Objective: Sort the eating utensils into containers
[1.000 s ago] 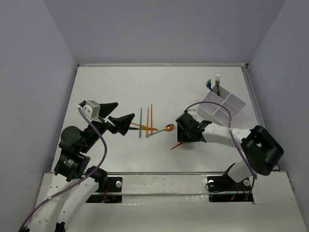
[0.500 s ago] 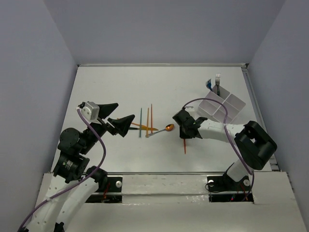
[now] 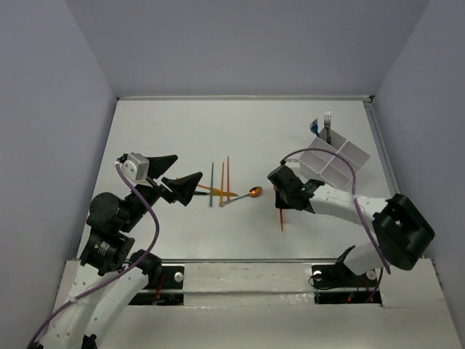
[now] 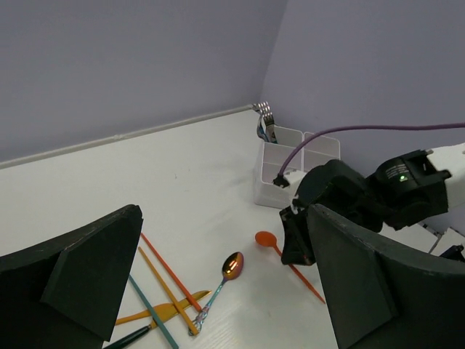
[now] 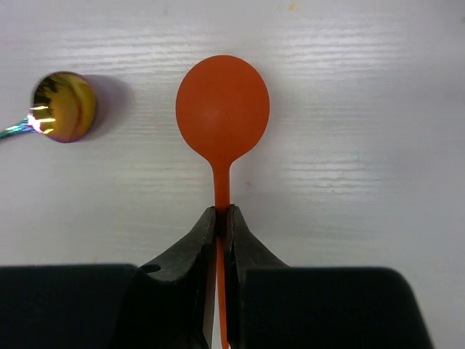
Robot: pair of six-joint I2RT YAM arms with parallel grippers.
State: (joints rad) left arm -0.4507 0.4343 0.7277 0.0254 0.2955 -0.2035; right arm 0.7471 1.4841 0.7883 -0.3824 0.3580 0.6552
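Jaws of the right gripper clamp the handle of the orange spoon, its bowl on the table right of centre. The left gripper hangs spread wide, empty. A metal spoon lies just left of the orange bowl; the white box stands far right.

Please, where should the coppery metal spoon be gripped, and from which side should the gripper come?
Grip the coppery spoon at the middle of its thin handle, coming straight down with the jaws across it. It lies flat; the handle tip ends by the sticks, and the bowl lies close to the orange spoon held by the right gripper, so the bare middle seems freest.
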